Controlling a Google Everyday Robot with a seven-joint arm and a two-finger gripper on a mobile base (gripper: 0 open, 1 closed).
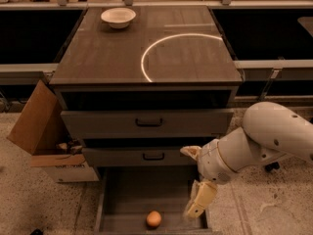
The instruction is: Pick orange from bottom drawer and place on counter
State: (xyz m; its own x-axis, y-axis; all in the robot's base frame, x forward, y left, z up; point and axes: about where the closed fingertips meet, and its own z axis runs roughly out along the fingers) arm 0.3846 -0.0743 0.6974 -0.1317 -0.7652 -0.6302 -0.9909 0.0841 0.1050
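Note:
The orange (153, 219) lies on the grey floor of the open bottom drawer (127, 199), near its front edge. My gripper (193, 182) hangs from the white arm over the drawer's right side, up and to the right of the orange and apart from it. One cream finger (201, 199) points down into the drawer and the other sticks out to the left near the middle drawer's front. Nothing is held. The counter (107, 58) above bears a bright white arc (161, 45).
A white bowl (118, 17) sits at the counter's far left. The two upper drawers with dark handles (149, 123) are partly open. An open cardboard box (39, 126) stands on the floor left of the cabinet. Dark shelving flanks both sides.

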